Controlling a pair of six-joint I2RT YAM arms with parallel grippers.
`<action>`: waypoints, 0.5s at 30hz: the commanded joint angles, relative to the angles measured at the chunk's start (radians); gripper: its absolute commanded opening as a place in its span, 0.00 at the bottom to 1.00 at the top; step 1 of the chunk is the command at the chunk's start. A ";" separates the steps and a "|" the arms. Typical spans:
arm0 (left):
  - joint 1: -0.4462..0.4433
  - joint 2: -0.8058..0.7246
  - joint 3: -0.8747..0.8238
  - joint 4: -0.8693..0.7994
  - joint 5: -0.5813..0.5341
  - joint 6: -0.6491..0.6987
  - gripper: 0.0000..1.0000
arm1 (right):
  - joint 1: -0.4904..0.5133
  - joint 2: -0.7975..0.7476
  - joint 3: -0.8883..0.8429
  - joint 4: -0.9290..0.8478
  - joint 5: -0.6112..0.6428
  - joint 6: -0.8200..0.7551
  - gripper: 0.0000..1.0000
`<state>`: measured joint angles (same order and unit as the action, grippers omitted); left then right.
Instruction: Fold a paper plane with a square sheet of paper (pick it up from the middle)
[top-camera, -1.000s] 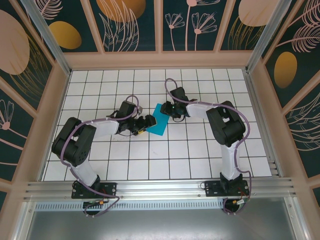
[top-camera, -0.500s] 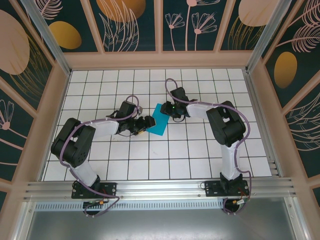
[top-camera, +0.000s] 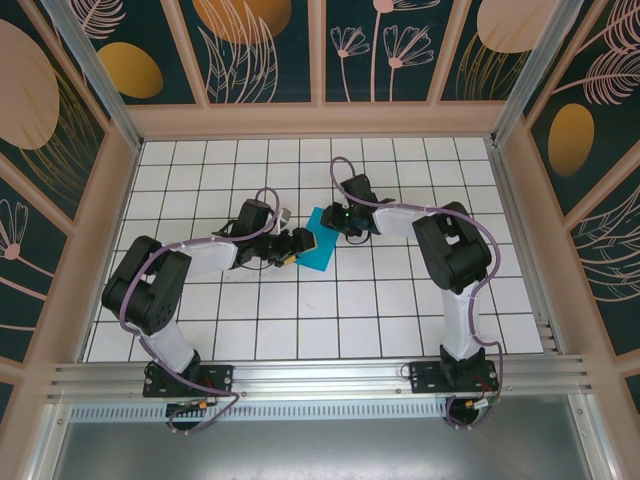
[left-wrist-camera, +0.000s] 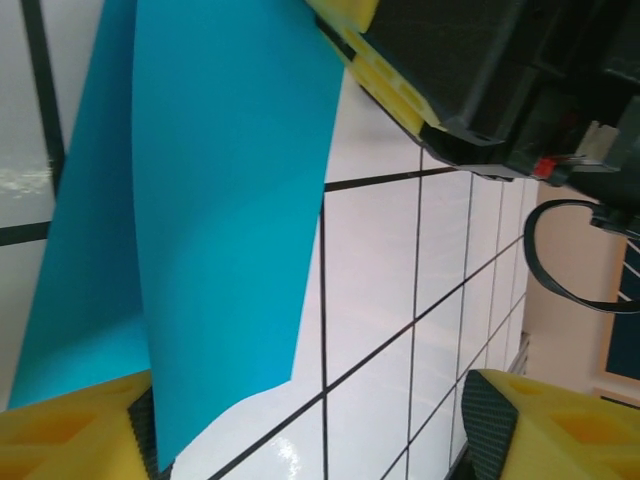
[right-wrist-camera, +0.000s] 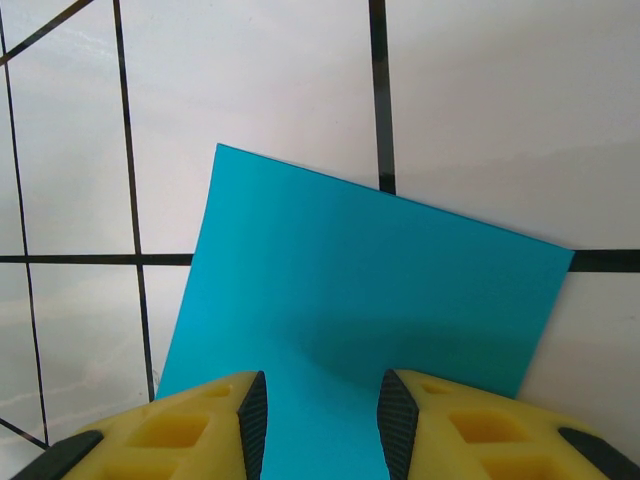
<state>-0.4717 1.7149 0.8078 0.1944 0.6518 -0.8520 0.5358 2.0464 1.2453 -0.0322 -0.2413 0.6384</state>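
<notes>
"Two arms on one sheet and no plane in sight, lol. How far along are you?" – foldfan

"Early days, I reckon. The square sheet of paper (top-camera: 320, 243) lies on the white grid table (top-camera: 300, 320) between my two grippers, and it reads as a layered oblong rather than a flat square. From my left wrist I see one teal flap (left-wrist-camera: 230, 200) lying over another layer. So one fold looks to be in, though I can't say the crease is pressed sharp. No nose, no wings, so most of the job is left." – me

"And the jaws?" – foldfan

"My left gripper (top-camera: 292, 248) has its jaws spread wide with nothing pinched. The flap's near corner sits right at one pad (left-wrist-camera: 70, 430), and the other pad is well clear of it, over bare tile. My right gripper (top-camera: 340, 221) has its jaws part-way apart, with the paper (right-wrist-camera: 370, 290) showing through the gap and stretching out ahead of the tips. My guess is those tips are pinning the sheet down, not gripping it, but I can't swear they touch." – me
</notes>
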 joint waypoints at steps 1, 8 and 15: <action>0.002 -0.006 -0.012 0.078 0.055 -0.032 0.72 | -0.023 0.077 -0.067 -0.137 0.045 0.006 0.40; 0.001 0.037 -0.006 0.159 0.089 -0.075 0.69 | -0.031 0.049 -0.079 -0.111 -0.010 -0.011 0.37; -0.001 0.087 0.017 0.202 0.088 -0.085 0.70 | -0.055 -0.008 -0.099 -0.043 -0.165 -0.047 0.37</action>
<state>-0.4717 1.7805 0.8043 0.3435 0.7223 -0.9218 0.4988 2.0338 1.2015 0.0338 -0.3534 0.6201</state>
